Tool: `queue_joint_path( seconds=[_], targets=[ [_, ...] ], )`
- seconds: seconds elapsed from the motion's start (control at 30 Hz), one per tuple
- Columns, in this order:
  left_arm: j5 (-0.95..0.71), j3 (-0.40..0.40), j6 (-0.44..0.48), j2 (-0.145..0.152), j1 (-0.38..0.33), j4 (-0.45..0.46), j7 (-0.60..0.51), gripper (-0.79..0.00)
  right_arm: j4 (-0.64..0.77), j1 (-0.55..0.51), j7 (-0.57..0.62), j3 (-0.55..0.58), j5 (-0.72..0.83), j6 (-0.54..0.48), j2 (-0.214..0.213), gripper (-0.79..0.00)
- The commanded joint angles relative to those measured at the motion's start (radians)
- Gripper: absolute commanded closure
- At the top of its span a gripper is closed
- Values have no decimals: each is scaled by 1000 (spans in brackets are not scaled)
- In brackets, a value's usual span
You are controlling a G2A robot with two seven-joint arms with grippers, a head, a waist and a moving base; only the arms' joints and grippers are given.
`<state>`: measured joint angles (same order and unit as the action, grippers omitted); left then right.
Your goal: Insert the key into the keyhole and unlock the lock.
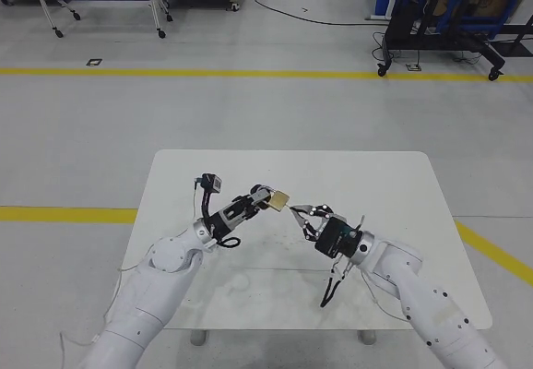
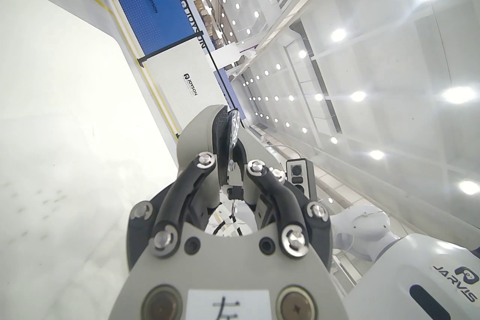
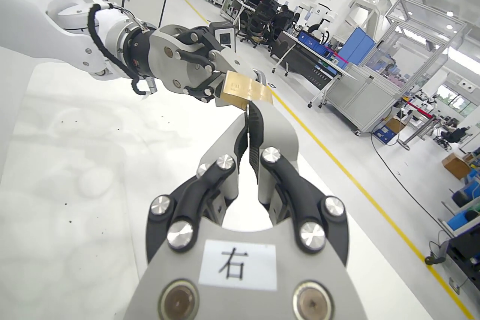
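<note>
One brass padlock (image 3: 245, 90), silver shackle, pinched by left gripper (image 3: 224, 83); right gripper (image 3: 249, 111) fingers pressed together, just beside it.

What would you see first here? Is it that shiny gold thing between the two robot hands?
Yes, the shiny brass padlock catches the eye first: the left gripper holds it in the air above the white table. Next comes the right gripper, fingers squeezed together, with its tips right at the padlock; whatever they pinch is too small to tell.
</note>
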<state>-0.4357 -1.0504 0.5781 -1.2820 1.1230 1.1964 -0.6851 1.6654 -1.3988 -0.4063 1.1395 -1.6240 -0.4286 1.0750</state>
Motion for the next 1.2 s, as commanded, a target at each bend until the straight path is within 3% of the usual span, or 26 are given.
queue_joint_path(
  seconds=[0.0, 0.07, 0.17, 0.3, 0.4, 0.6, 0.83, 1.03, 1.17],
  targets=[
    [-2, -4, -34, 1, -1, -2, 3, 0, 19, -7, 5, 4, -62, 23, -3, -391],
    [3, -9, -50, 2, 0, 6, 0, 0, 48, -20, 27, 7, -141, 54, -7, -483],
    [9, -13, -81, 4, 8, 21, -7, 0, 94, -44, 67, -2, -261, 93, -12, -496],
    [-4, -16, -142, 6, 17, 38, -26, 0, 141, -54, 120, -34, -441, 117, -16, -397],
    [-5, -16, -195, 7, 22, 45, -27, 0, 170, -61, 170, -69, -556, 145, -15, -413],
    [-20, -8, -374, 7, 20, 67, -20, 0, 184, -65, 214, -126, -706, 209, -10, -366],
    [23, -2, -439, 10, 32, 101, -15, 0, 173, -54, 208, -145, -760, 202, -7, -305],
    [68, 15, -480, 11, 34, 118, -22, 0, 181, -40, 230, -159, -822, 165, -6, -308],
    [81, 21, -497, 10, 33, 122, -20, 0, 188, -27, 238, -167, -870, 127, -7, -219]
  ],
)
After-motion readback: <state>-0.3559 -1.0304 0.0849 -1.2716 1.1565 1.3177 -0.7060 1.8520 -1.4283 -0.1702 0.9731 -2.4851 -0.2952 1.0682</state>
